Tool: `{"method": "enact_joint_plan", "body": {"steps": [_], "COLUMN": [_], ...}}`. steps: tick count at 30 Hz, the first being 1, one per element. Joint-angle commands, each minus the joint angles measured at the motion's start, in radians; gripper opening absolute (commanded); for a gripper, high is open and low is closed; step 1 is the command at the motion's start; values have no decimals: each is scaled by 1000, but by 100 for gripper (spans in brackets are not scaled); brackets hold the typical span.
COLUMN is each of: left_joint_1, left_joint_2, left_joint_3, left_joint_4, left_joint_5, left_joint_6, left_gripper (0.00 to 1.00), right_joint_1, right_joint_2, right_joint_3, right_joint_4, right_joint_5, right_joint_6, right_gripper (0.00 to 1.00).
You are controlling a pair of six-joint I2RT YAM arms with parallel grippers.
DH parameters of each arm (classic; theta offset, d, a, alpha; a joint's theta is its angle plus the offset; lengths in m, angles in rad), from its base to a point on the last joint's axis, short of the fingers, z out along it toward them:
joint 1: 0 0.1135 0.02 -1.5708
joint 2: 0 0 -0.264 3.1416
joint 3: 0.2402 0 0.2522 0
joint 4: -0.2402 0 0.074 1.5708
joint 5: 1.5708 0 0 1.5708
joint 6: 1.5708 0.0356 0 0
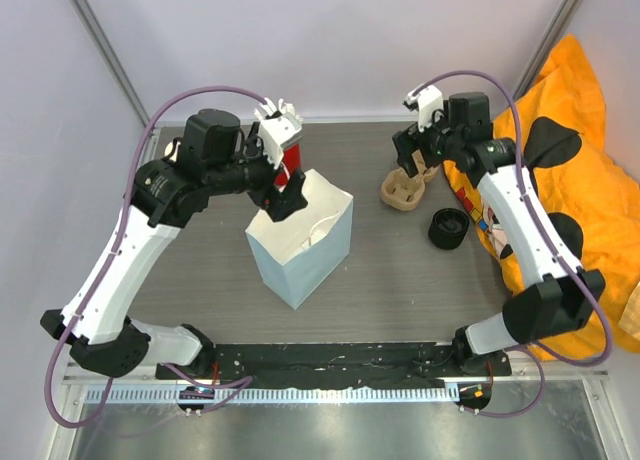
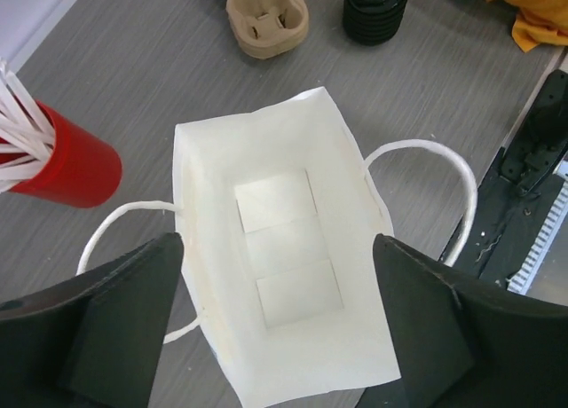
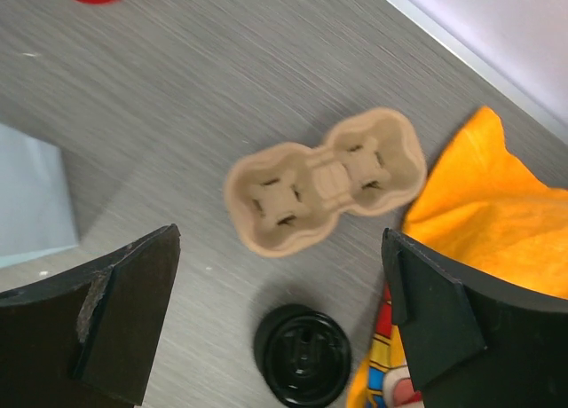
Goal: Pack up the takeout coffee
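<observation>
From the top external view, a white paper bag [image 1: 300,245] is seen standing open-mouthed in the middle of the grey table [image 1: 200,270]. The left gripper [image 1: 283,195] is held over the bag's far-left rim, with a red cup [image 1: 290,158] just behind it toward the far edge. Toward the far right corner a moulded cup carrier [image 1: 402,192] is laid flat, and the right gripper [image 1: 415,160] is held above it. A black lidded cup stands near the right edge, beside an orange cloth [image 1: 570,130].

In the left wrist view, the left gripper [image 2: 277,248] is shown with its jaws wide apart over the bag [image 2: 200,186]. Only folded bottom panels are seen inside. White sticks [image 2: 18,115] are held in the red cup [image 2: 71,164] to the left.

In the right wrist view, the right gripper [image 3: 282,248] is shown with its jaws spread, clasping nothing, above the two-cell carrier [image 3: 324,182]. Both cells are bare. The black cup stands nearer the camera.

The takeout coffee is the black lidded cup, seen in every view.
</observation>
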Motion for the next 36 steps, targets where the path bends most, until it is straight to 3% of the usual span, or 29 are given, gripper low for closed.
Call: {"method": "enact_joint_plan", "body": {"steps": [1, 8, 14, 18, 19, 28, 36], "left_joint_1": [-5, 10, 41, 73, 79, 124, 154], "left_joint_2": [-48, -117, -189, -235, -246, -255, -257], "left_joint_3": [79, 124, 51, -26, -34, -71, -74], "left_joint_4": [0, -26, -47, -55, -57, -49, -49], "left_joint_5": [28, -97, -240, -243, -236, -187, -144], "left_joint_6": [14, 83, 116, 116, 114, 88, 71], "left_gripper": [100, 100, 100, 100, 100, 100, 100], "right_joint_1": [-77, -117, -120, -120, -120, -106, -93], "right_joint_2": [121, 417, 592, 634, 643, 739, 802], "right_joint_3": [152, 413, 592, 614, 617, 614, 626], "right_joint_4": [-48, -281, -428, -423, -418, -445, -435], "right_joint_5": [-34, -33, -65, -57, -56, -11, 13], "right_joint_6": [-89, -263, -357, -387, -398, -444, -436], "right_gripper": [100, 100, 100, 94, 88, 77, 75]}}
